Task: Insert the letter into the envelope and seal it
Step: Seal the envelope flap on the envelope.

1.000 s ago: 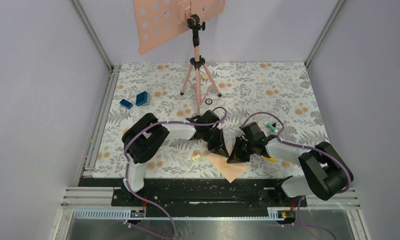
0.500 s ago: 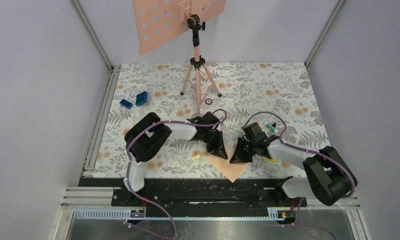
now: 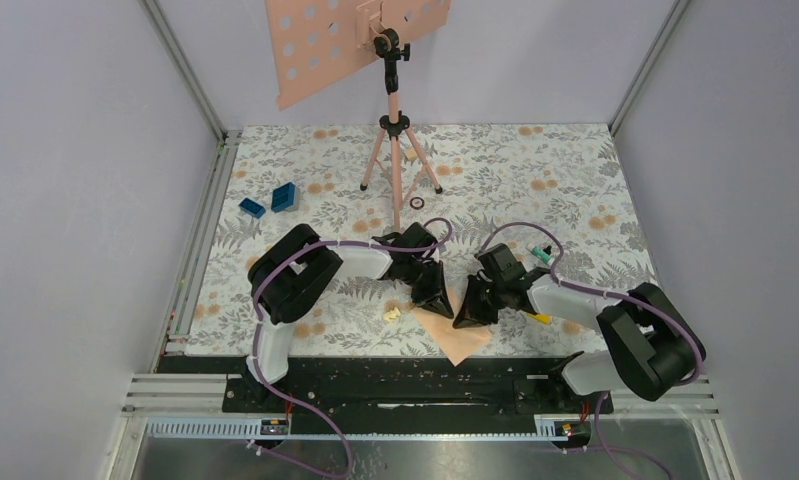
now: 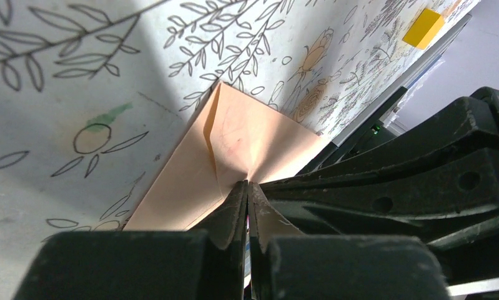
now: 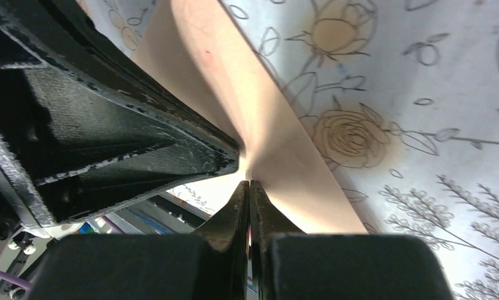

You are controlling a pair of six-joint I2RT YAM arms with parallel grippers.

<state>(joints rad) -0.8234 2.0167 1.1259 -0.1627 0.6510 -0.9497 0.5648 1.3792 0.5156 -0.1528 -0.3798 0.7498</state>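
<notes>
The peach envelope lies flat on the floral mat near the front edge, one corner pointing at me. It also shows in the left wrist view and the right wrist view. My left gripper is shut, its tips resting on the envelope's centre where the fold lines meet. My right gripper is shut too, its tips on the envelope right beside the left one. The two grippers nearly touch. The letter is not in view.
A pink tripod holding a perforated pink plate stands at the back. Two blue blocks lie at the left, a small ring near the tripod, a pale crumpled bit left of the envelope, teal and yellow items by the right arm.
The right gripper has edged slightly left, closer to the left gripper. The envelope has shifted a little under the tips. Both grippers stay shut.
</notes>
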